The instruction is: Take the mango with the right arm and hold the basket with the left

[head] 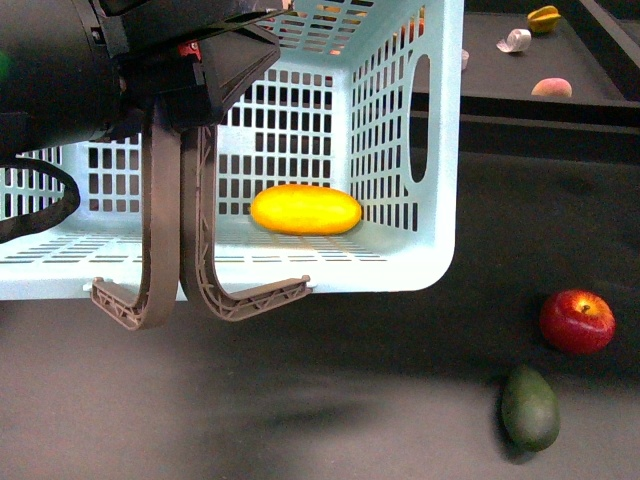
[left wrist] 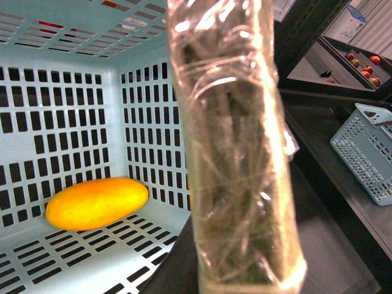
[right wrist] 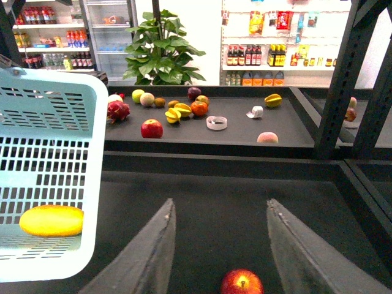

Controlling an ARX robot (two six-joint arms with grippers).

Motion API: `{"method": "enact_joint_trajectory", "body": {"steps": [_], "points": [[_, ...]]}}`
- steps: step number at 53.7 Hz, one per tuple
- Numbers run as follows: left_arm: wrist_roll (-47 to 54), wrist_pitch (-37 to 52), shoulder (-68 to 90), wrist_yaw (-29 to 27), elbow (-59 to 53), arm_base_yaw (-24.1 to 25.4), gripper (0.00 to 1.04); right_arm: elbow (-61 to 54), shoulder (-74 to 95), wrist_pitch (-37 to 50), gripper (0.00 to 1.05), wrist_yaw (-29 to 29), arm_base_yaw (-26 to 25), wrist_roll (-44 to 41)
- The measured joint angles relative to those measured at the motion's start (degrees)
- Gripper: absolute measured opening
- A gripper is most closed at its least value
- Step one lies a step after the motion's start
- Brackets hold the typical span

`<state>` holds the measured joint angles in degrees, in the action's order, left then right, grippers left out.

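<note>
Mango: in neither claw; lying lengthwise inside the basket, on its lowest inner face, just beside the slotted back wall (bright yellow-orange against the turquoise).

Right gripper: spread wide, nothing between the fingers; hanging over the dark table; red apple showing in the gap, touching neither finger; well apart from the mango, with the basket off toward the robot's left.

Left gripper: fingertips hidden under its own dark housing in the front view; closed, by every sign, on the basket's two brown ribbed handles, which are pressed side by side and run up into it; one ribbed handle blurred and large across the left wrist view, with the mango behind it in the basket.

Basket: mouth turned toward the robot; oval hand-hole in the right wall; soft shadow on the table beneath, the lower rim seemingly clear of the surface.

Farther out, to the basket's right on the table: the red apple; nearer the robot than that, a dark green fruit, the two close but apart. Beyond, on a raised dark shelf: a peach and a starfruit. Off to the side in the left wrist view: a second basket on another dark surface.
</note>
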<state>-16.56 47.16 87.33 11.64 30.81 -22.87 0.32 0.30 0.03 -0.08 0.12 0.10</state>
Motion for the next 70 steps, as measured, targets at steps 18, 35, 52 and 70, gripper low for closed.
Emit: {"method": "enact_joint_trajectory", "body": {"steps": [18, 35, 52, 70], "points": [[7.0, 8.6, 5.8, -14.2, 5.0, -0.1, 0.08, 0.0, 0.0, 0.0, 0.98, 0.0, 0.0, 0.0], [-14.3, -1.7, 14.6, -28.4, 18.9, 6.7, 0.08, 0.0, -0.1, 0.0, 0.97, 0.0, 0.0, 0.0], [-42.2, -11.6, 21.9, -31.4, 27.6, 12.6, 0.08, 0.0, -0.1, 0.0, 0.97, 0.0, 0.0, 0.0], [-58.0, -16.0, 29.1, -31.2, 33.2, 15.1, 0.08, 0.0, -0.1, 0.0, 0.97, 0.0, 0.0, 0.0]]}}
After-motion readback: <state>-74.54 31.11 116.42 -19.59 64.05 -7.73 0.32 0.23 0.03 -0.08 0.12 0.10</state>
